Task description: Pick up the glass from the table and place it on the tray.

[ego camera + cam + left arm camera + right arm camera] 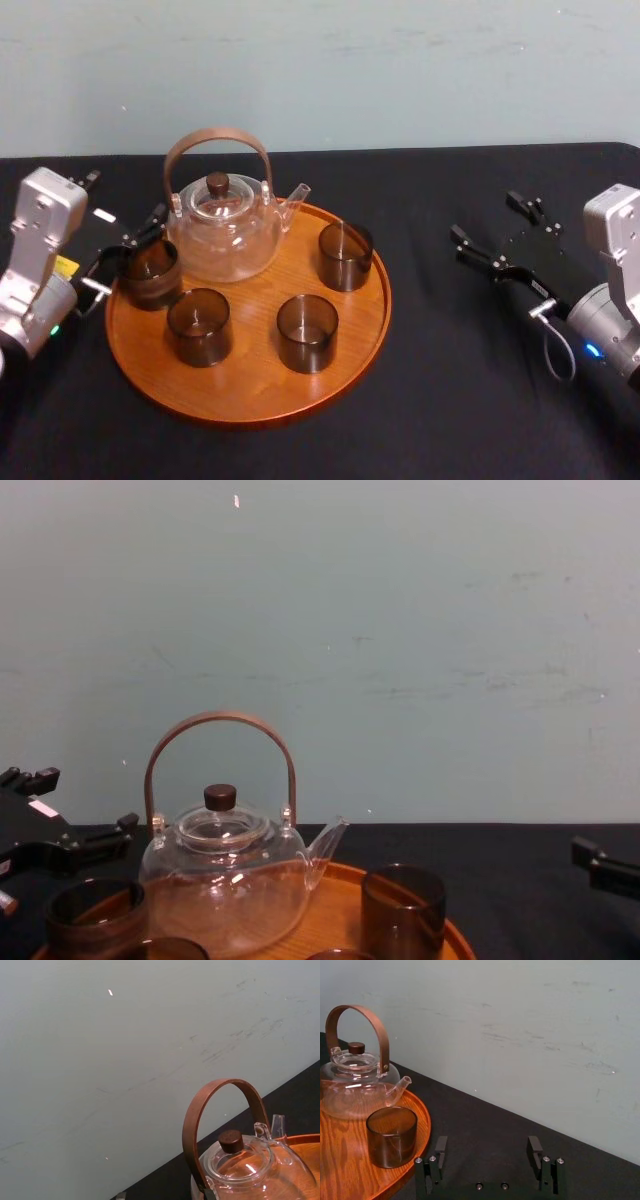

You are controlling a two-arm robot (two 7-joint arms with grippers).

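Right, left to right. Left gripper [125, 205] is at the tray's left edge. Its two black fingers are spread with nothing between them, and the inner one hangs just beside and above the dark smoky-brown cylindrical glass [150, 272].

That glass already stands upright on the large round orange-brown wooden tray [250, 400], just inside the left rim.

Handling, my read:
- Small, light, rigid and straight-walled.
- Smooth, so slippery under hard pads, and it will chip if knocked.
- Best hold is across the outer wall at mid-height, from the side. Moderate squeeze, no rim pinching.

Clearances:
- Low raised rim sits close on the glass's left.
- Clear glass teapot with brown bow handle [225, 235] is just beside it on the right.
- A second brown glass [199, 326] is near it, toward the robot.
- Two more [307, 333] [345, 256] stand well apart, across the tray.

So it's tight on three sides. The free way out looks to be up and leftward over the black table [480, 400].

Right gripper [485, 215] is parked well right of the tray, wide open and empty, with bare cloth all round it.
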